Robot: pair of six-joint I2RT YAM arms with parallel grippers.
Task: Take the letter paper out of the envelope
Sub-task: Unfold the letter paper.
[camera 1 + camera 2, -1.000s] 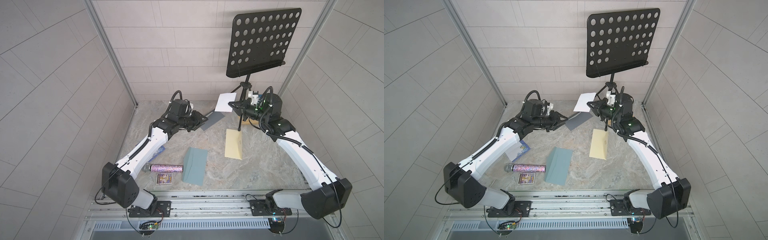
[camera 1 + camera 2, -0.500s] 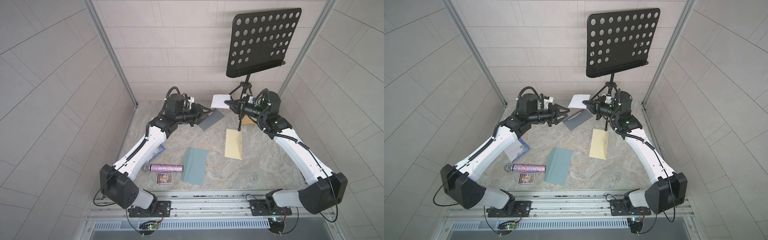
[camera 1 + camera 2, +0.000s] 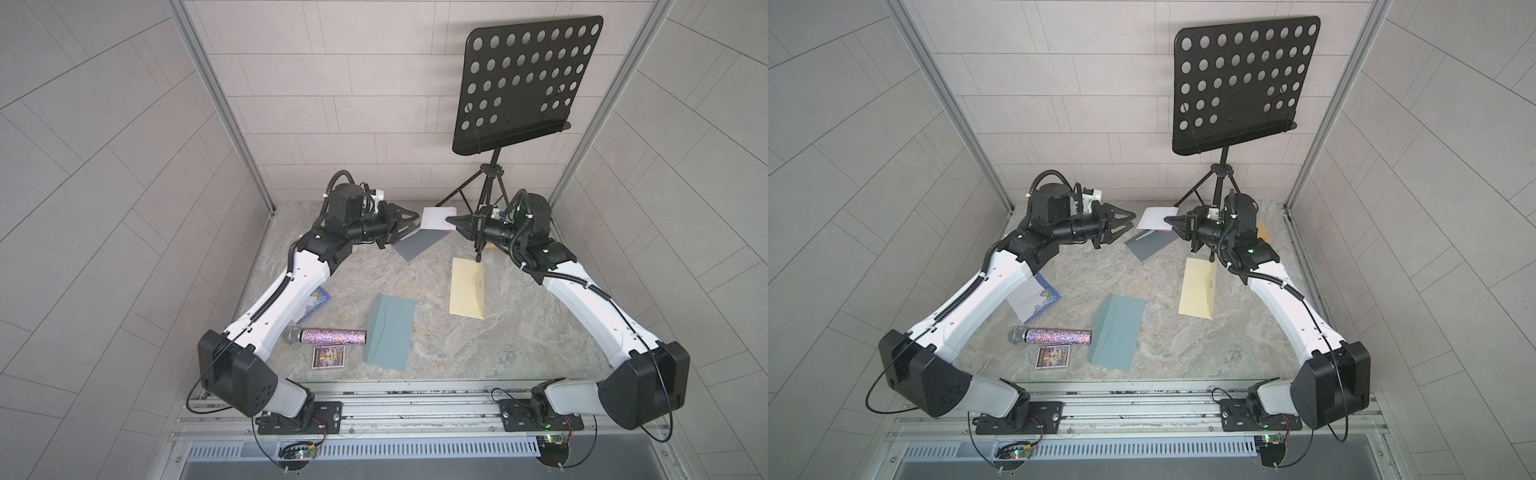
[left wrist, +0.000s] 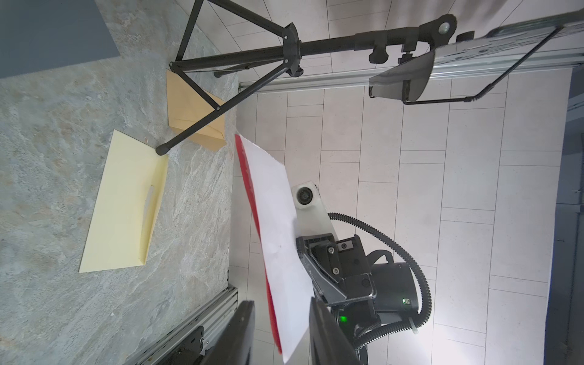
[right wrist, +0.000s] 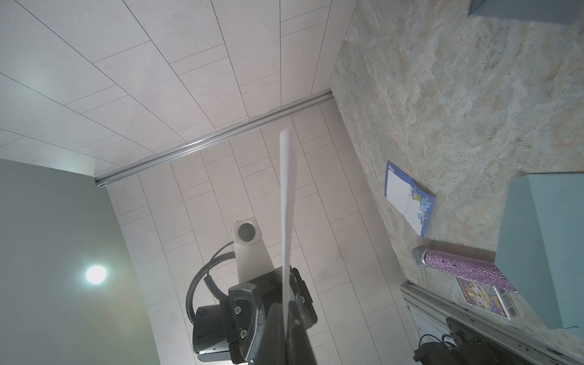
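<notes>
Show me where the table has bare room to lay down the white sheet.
Largest bare patch: near right, between teal envelope, yellow envelope and front rail. Smaller one mid-table, between grey envelope and teal envelope. Crowded: near left, around microphone, card and blue letter paper; far right, under music stand legs.

A marbled grey-beige tabletop [image 3: 519,332] is seen in both top views w/ flat items spread over it. At far centre a dark grey env. [image 3: 417,244] is laid. Nearer & to the right a pale yellow env. [image 3: 467,289] is laid flat, w/ one foot of the black music stand [image 3: 492,183] planted at its far corner. A brown env. [image 4: 189,117] is tucked under the stand's legs. Mid-front a teal env. [image 3: 390,334] is placed, its left edge met by the butt of a glittery mic [image 3: 328,336]. A small card [image 3: 329,358] is set just in front of the mic. A blue-bordered sheet [image 3: 1034,301] is partly hidden, left side.
</notes>
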